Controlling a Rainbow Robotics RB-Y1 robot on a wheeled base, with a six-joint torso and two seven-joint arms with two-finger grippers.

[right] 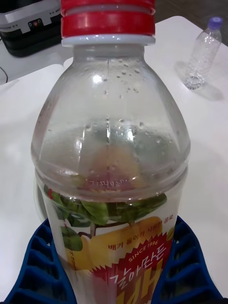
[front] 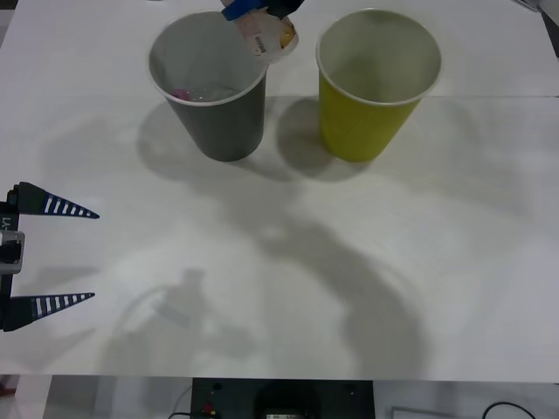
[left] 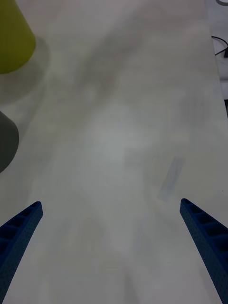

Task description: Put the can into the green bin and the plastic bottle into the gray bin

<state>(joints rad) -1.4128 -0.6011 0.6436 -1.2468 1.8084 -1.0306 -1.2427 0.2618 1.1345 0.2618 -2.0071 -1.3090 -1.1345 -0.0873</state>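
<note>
The plastic bottle (front: 272,35), clear with a red cap and a pale fruit label, hangs tilted over the far rim of the gray bin (front: 218,122). My right gripper (front: 249,9) is shut on it; in the right wrist view the blue fingers (right: 40,266) clamp the bottle (right: 109,142) at its label. The green bin (front: 367,122) stands upright just right of the gray one. A small pink thing (front: 180,92) lies inside the gray bin; I cannot tell what it is. The can is out of view. My left gripper (front: 92,255) waits open at the table's left edge.
The white table (front: 288,262) spreads wide before both bins. The left wrist view catches the green bin (left: 14,38) and the gray bin (left: 5,142) at its edge. A separate clear bottle with a purple cap (right: 202,54) stands on another table behind.
</note>
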